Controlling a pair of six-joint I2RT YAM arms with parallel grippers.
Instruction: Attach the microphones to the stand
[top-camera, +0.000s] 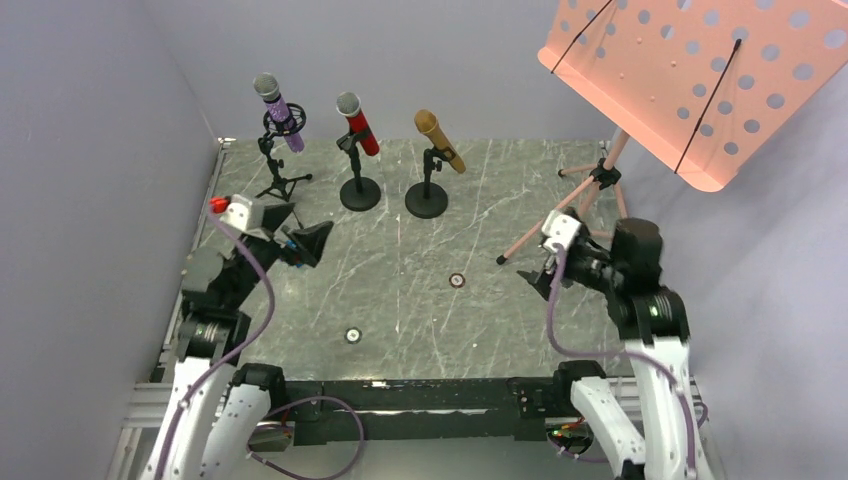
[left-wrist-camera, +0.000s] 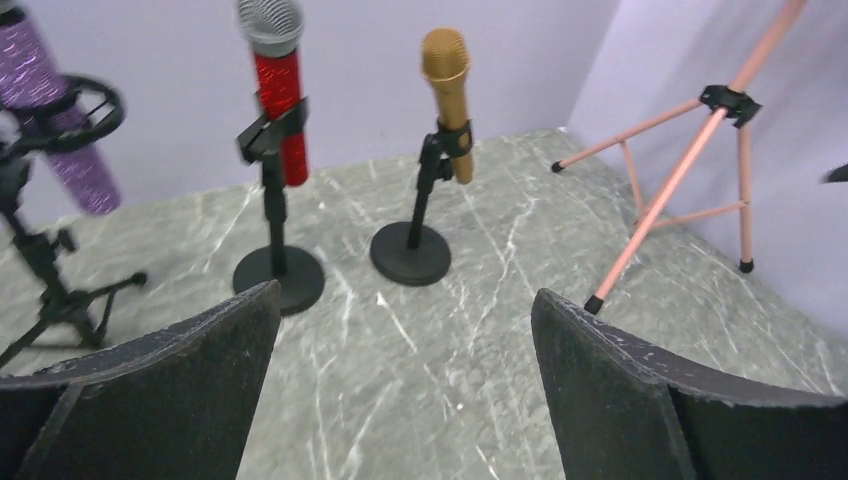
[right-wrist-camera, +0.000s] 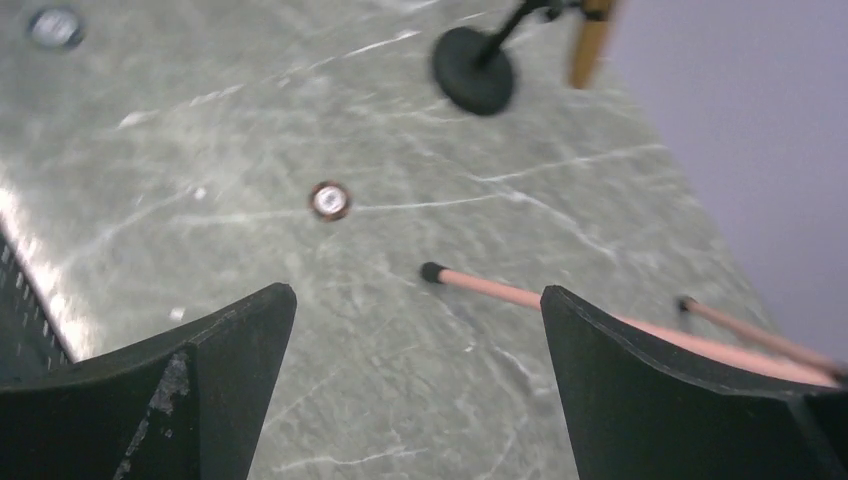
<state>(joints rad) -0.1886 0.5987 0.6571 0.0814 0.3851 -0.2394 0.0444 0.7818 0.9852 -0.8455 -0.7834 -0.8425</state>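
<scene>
3 microphones (top-camera: 358, 124) (purple, red, gold), 3 desk stands (top-camera: 360, 192), 1 pink music stand (top-camera: 700, 70), 2 robot arms (top-camera: 650, 310)

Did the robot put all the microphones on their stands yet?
It looks finished. Done: the purple microphone sits in the tripod stand, the red microphone is clipped to the middle stand, and the gold microphone to the right stand. In hand: nothing, since the left end effector and the right end effector are open and empty. Left: nothing I can see.

Grey marbled table (top-camera: 420, 300) boxed by pale lilac walls (top-camera: 100, 120); pink music stand (top-camera: 660, 95) at right
</scene>
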